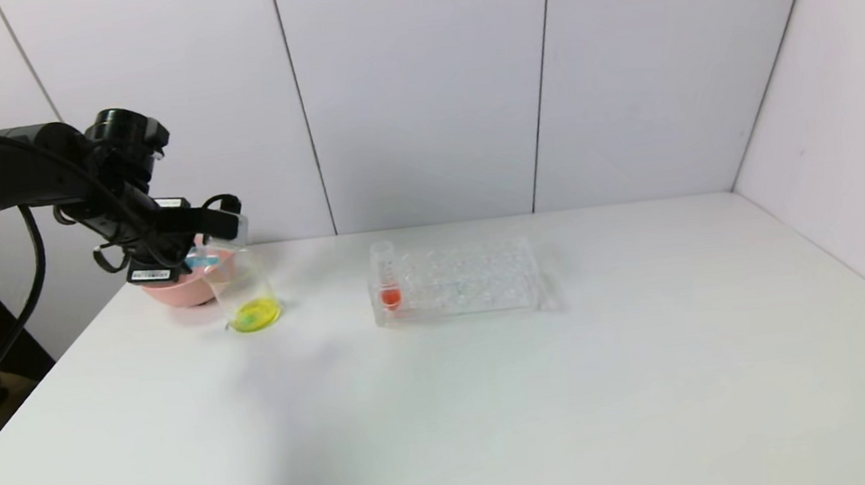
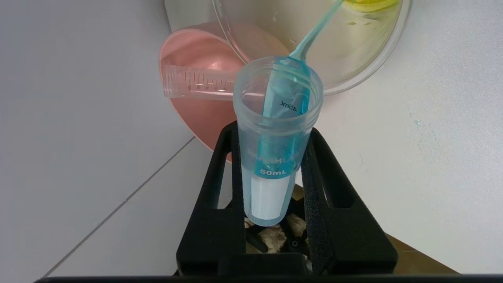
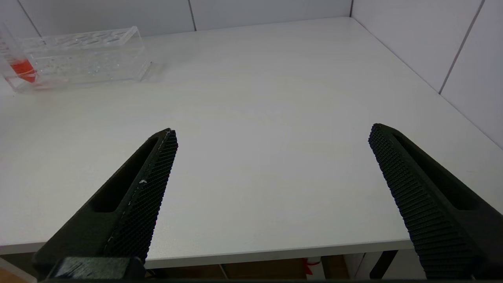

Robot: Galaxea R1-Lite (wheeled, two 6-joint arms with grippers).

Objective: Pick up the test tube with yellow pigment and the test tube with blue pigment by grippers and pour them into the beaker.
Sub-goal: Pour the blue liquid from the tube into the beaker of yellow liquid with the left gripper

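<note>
The test tube with blue pigment [image 2: 275, 153] is a clear tube with a whitish band and printed marks, and blue liquid is running along its inner wall and streaming out of its open mouth in a thin thread. I am holding it clamped between the jaws of my left gripper [image 2: 271, 149], tipped over the beaker [image 1: 243, 290] at the far left of the surface [image 1: 497, 396]. The beaker is clear and straight-sided, leaning a little, with a yellow pool turning greenish at its bottom. Just behind it is sitting a pink bowl [image 1: 184, 289], and in the left wrist view a clear graduated tube [image 2: 196, 82], looking empty, is lying inside that bowl. My left arm is reaching in from the left, held above the bowl, with the wrist turned so the tube's mouth is pointing down into the beaker. To the right, a clear rack [image 1: 456, 280] is standing on the surface with a red-liquid tube [image 1: 386, 278] upright in its left end. My right gripper [image 3: 271, 137] is hanging at the near edge of the surface, well apart from the rack, jaws spread wide and gripping nothing.
</note>
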